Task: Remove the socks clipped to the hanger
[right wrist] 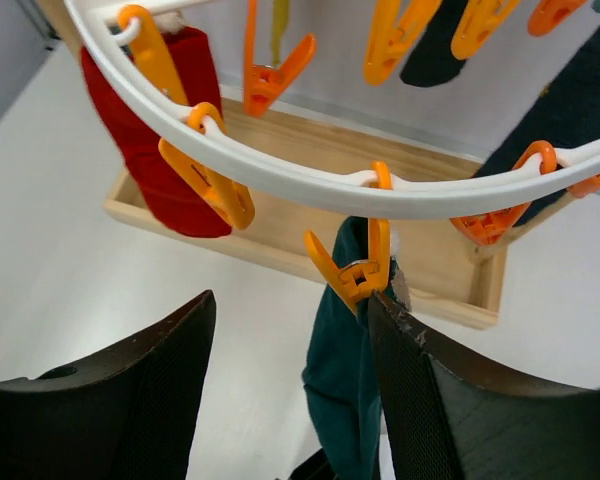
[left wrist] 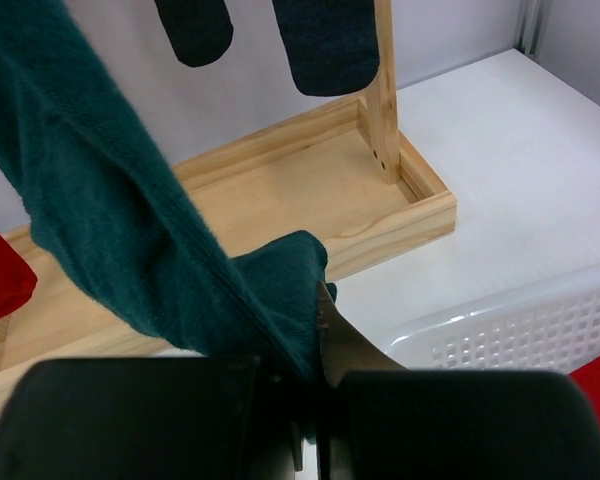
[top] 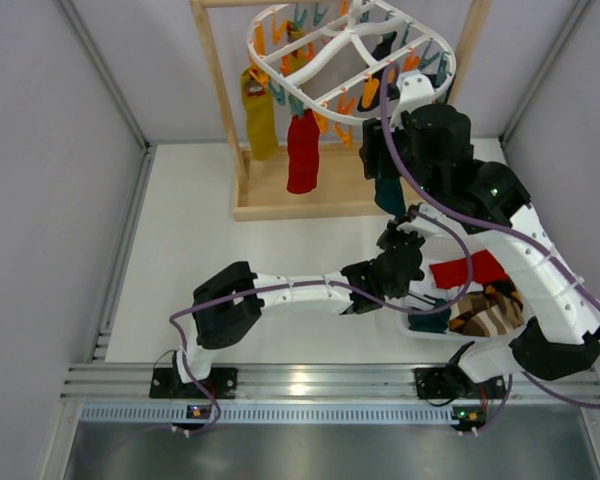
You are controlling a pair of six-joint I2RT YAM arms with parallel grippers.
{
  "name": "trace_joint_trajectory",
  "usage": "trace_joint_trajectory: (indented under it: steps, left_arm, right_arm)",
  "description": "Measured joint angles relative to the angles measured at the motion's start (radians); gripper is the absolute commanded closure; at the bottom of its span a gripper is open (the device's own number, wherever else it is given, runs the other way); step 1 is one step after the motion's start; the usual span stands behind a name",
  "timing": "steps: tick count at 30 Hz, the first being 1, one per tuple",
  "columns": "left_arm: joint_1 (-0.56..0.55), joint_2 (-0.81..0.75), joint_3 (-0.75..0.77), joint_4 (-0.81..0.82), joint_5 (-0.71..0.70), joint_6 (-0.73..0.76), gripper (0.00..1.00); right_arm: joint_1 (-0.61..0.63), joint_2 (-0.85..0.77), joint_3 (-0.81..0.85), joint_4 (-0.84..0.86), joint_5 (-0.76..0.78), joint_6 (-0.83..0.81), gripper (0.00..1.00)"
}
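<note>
The white lattice hanger point(top: 352, 52) hangs from the wooden stand with orange and teal pegs beneath. A mustard sock point(top: 260, 122) and a red sock point(top: 302, 152) hang clipped on its left. A plain teal sock point(right wrist: 342, 380) hangs from an orange peg point(right wrist: 365, 268) on the near rim point(right wrist: 310, 185). My right gripper point(right wrist: 292, 300) is open just below that peg, and its right fingertip point(right wrist: 385, 310) touches the peg. My left gripper point(left wrist: 315, 330) is shut on the teal sock's lower end point(left wrist: 130, 230). Dark socks point(left wrist: 325, 40) hang behind.
A white perforated basket point(left wrist: 525, 320) sits at the right, and in the top view point(top: 412, 325) it holds a red sock point(top: 467, 270) and a striped sock point(top: 492, 312). The wooden stand's tray base point(left wrist: 320, 165) and post point(top: 220, 90) stand behind the socks.
</note>
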Motion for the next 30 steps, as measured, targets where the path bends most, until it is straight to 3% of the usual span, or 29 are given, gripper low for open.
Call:
trace_joint_trajectory:
  steps: [13, 30]
  left_arm:
    - [-0.002, 0.000, -0.002, 0.001, 0.000, 0.001, 1.00]
    - [-0.002, -0.023, -0.075, 0.002, 0.023, -0.030, 1.00]
  right_arm:
    - [0.011, 0.032, 0.023, -0.017, 0.186, -0.104, 0.40]
    - [-0.020, 0.082, -0.020, 0.111, 0.102, -0.172, 0.45]
